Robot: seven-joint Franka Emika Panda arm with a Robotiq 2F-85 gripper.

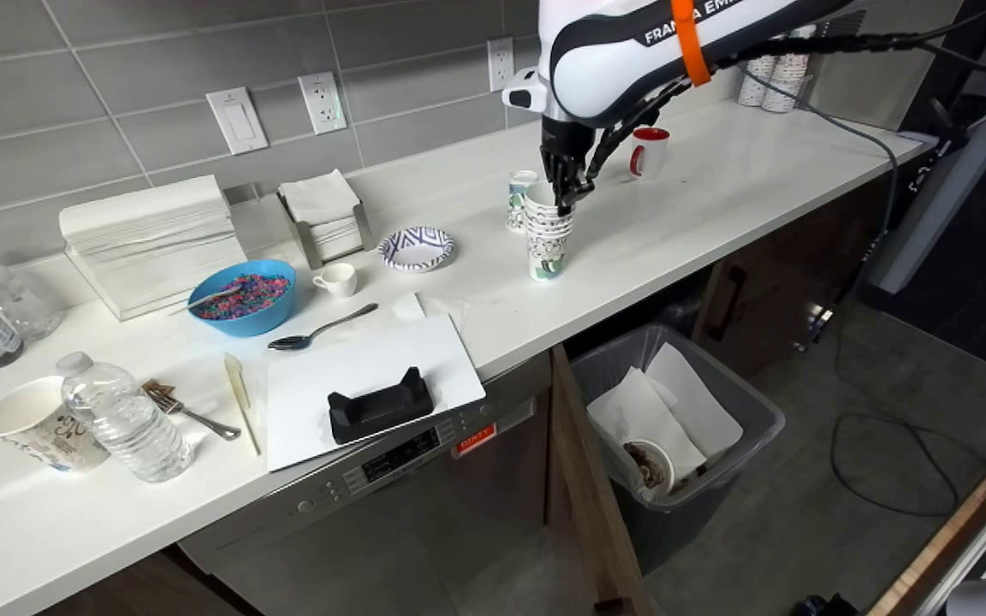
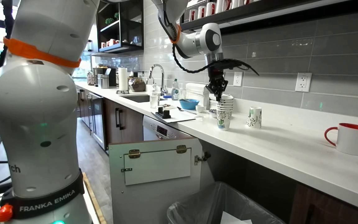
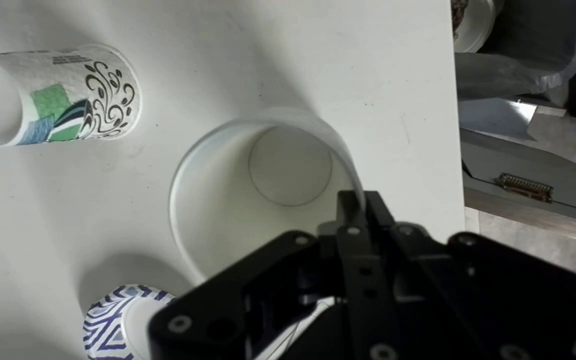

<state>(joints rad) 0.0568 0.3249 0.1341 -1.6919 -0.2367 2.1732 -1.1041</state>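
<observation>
As far as the wrist view shows, the black two-fingered metal tool [image 3: 364, 202] is clenched on the rim of a nested stack of white paper cups with dark scrolls and green patches [image 1: 547, 244], one finger inside the mouth, the other outside. The pinch sits toward the front edge of the white countertop surface [image 1: 715, 214], so the load lies off-centre; keeping the wrist vertical would best limit tipping. Light, even pressure suits the thin wall, which could crease, and perhaps only the innermost cup is gripped, leaving the rest free to slip. The stack looks upright on the surface, though contact under its base is hard to confirm. Near it, an upside-down white paper cup with matching print [image 3: 68, 95] and a round white paper bowl with a purple geometric rim [image 1: 416, 249] call for care sideways. Well apart stands a white mug with red interior and handle [image 2: 353, 138].
</observation>
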